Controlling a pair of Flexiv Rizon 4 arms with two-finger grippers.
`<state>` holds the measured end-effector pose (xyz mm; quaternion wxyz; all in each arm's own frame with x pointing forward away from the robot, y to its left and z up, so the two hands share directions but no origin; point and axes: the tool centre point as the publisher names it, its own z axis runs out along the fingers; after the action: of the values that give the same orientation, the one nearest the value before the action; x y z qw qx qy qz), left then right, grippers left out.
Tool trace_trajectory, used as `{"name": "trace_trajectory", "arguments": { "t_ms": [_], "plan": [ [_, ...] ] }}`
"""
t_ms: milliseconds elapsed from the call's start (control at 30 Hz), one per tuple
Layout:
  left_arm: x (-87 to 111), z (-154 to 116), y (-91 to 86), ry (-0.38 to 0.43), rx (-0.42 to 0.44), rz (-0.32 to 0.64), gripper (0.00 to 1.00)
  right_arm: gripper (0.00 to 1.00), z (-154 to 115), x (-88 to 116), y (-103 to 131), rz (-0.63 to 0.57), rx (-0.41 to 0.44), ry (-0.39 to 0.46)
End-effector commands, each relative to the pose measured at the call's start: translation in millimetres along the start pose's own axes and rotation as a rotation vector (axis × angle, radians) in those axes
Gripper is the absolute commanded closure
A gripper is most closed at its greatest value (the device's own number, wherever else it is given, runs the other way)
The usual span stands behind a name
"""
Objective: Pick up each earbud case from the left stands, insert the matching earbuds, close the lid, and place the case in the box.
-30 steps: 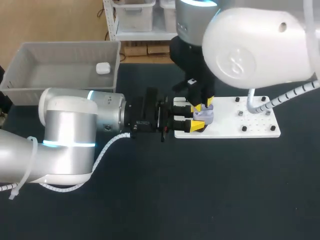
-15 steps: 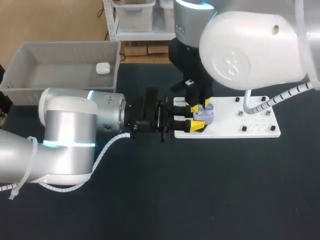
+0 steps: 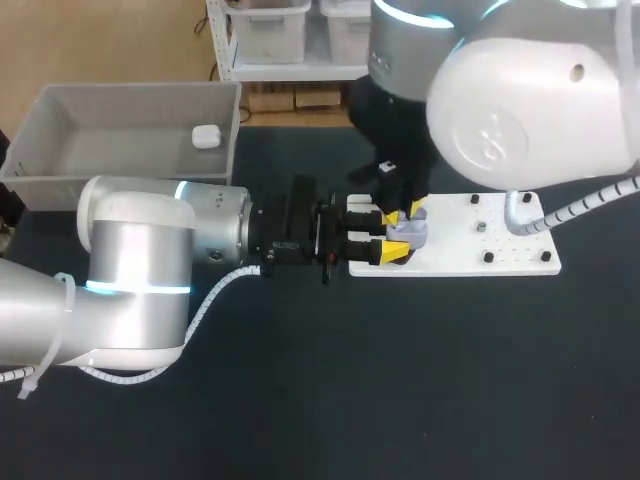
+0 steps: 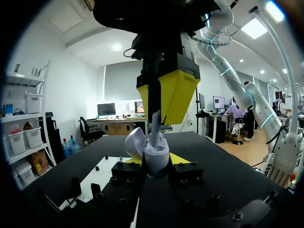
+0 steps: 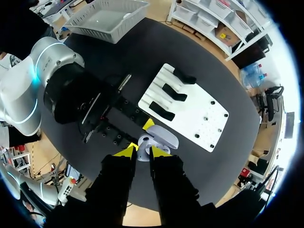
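R arm (image 3: 520,100) shifted right; R hand (image 5: 142,152) pinches earbud (image 4: 155,130), L hand (image 4: 153,159) grips lilac case (image 3: 410,233) (box (image 3: 130,90): white case (image 3: 206,137)).

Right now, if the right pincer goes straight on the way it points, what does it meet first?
The open earbud case held in the left pincer, directly below the right pincer, probably almost touching it.

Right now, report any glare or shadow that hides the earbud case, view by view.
Head view: hard highlights on the right arm's white shell; the earbud case sits evenly lit. Left wrist view: the right tool hangs dark against the bright room, the case well lit below. Right wrist view: no glare on the case, open lid plain.
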<state>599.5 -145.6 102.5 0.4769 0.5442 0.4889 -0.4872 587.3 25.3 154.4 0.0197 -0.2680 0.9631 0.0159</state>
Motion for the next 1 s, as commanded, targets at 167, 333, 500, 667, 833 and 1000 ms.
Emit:
{"name": "trace_trajectory", "arguments": {
  "t_ms": [167,333,500,667,833,1000],
  "plan": [
    [0.6,-0.1,-1.1,-0.003,-0.006,0.003,1.0,1.0,1.4,3.5,-3.3,-0.009,-0.013,-0.019],
    [0.6,-0.1,-1.1,-0.003,-0.006,0.003,1.0,1.0,1.6,1.9,-3.0,-0.015,-0.015,-0.02],
    [0.6,-0.1,-1.1,-0.003,-0.006,0.003,1.0,1.0,1.7,0.3,-1.6,-0.02,-0.016,-0.02],
    [0.6,-0.1,-1.1,-0.003,-0.006,0.003,1.0,1.0,1.7,-0.7,-0.3,-0.024,-0.019,-0.018],
    [0.6,-0.1,-1.1,-0.003,-0.006,0.003,1.0,1.0,0.9,-0.1,1.2,-0.025,-0.02,-0.016],
    [0.6,-0.1,-1.1,-0.003,-0.006,0.003,1.0,1.0,0.5,0.8,1.8,-0.023,-0.021,-0.015]
  ]
}}
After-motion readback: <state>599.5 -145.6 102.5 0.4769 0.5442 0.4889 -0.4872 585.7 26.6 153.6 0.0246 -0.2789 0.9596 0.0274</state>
